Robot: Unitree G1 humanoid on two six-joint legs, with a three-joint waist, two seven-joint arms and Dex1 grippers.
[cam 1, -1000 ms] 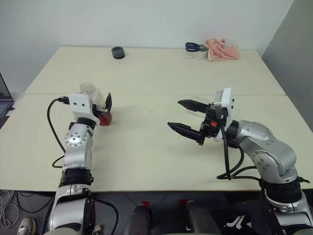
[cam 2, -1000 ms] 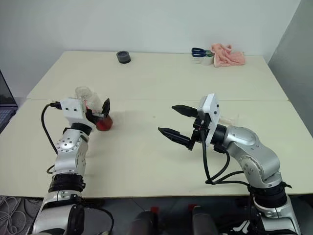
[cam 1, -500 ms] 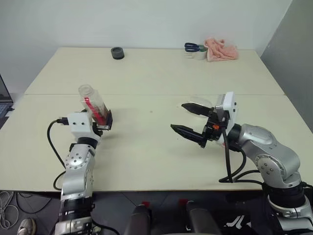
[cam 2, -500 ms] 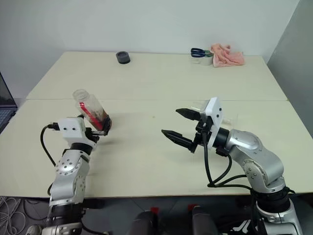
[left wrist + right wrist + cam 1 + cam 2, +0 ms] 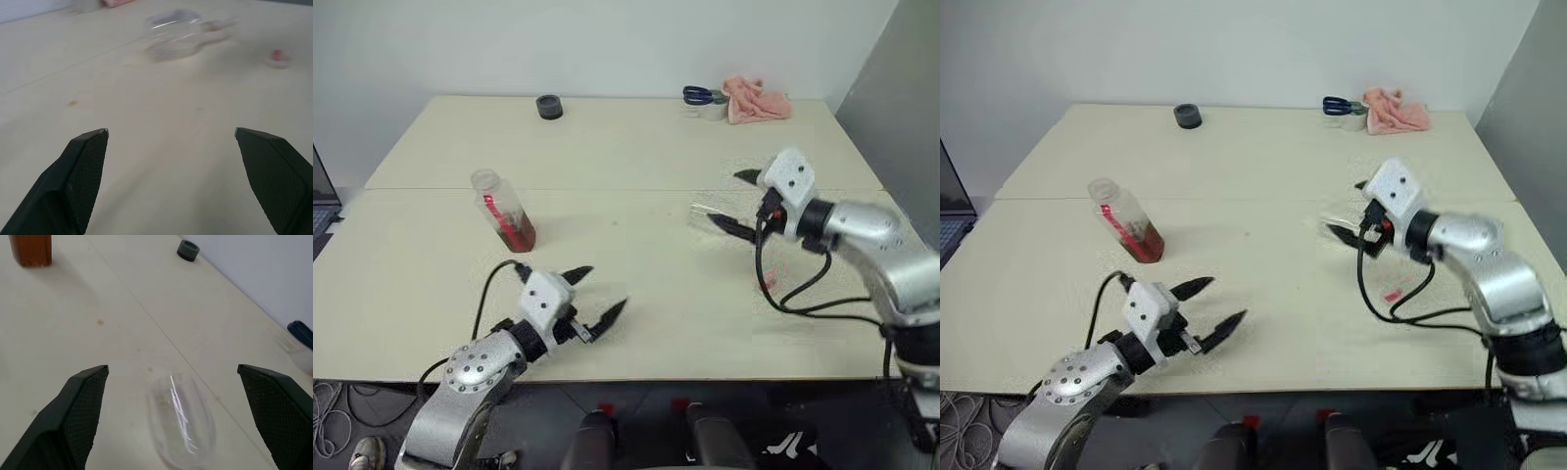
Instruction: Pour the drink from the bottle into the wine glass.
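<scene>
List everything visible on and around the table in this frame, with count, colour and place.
bottle: 1, clear with red label and reddish-brown drink, upright, table's left.
wine glass: 1, clear, lying on its side, table's right.
cap: 1, red, near the glass.
ring: 1, dark grey, far edge.
scissors: 1, blue-handled, far right.
cloth: 1, pink, far right corner.
table: 1, cream.
left pincer: open, near front edge.
right pincer: open, near the glass.

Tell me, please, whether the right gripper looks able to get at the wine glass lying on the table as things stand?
Probably yes. The right gripper is open, and the wine glass lies on its side on the table below and ahead of its fingers, with nothing in between. The bottle stands well away.
</scene>
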